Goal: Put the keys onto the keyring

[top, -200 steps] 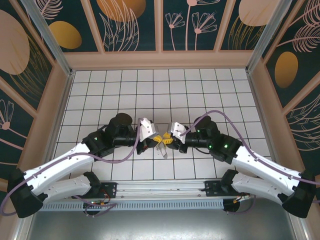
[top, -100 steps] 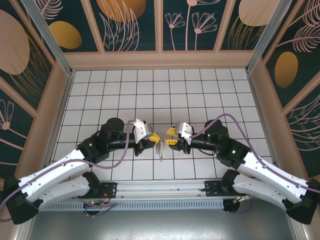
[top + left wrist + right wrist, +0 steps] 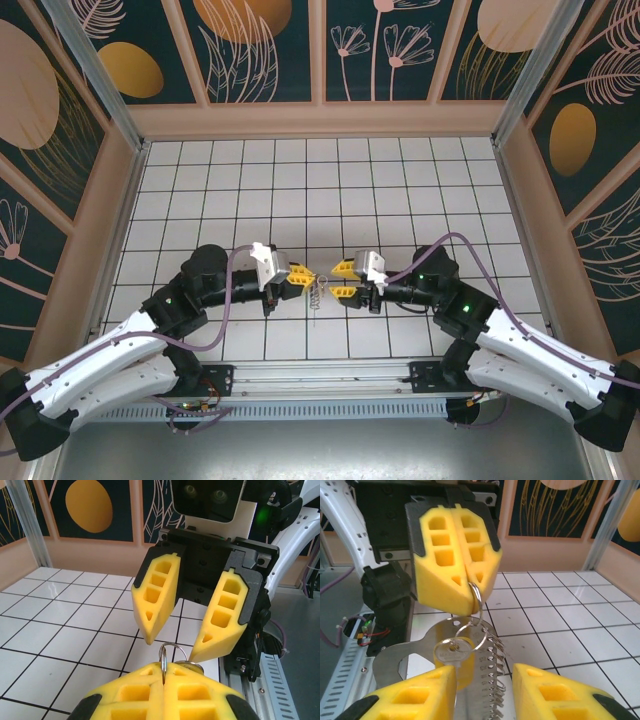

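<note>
Left jaws pinch keyring (image 3: 477,599) — keys (image 3: 453,654) (dangling).

White square-tiled tabletop (image 3: 400,180), thin dark grid lines, glossy with soft reflections.

Checked all views: no text, labels, brand marks, numbers or signs were legible on anything. Nothing readable to report.

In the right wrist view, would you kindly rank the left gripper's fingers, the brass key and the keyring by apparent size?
Largest: left gripper's fingers.
Tied: brass key and keyring look alike; key partly hidden.
</note>
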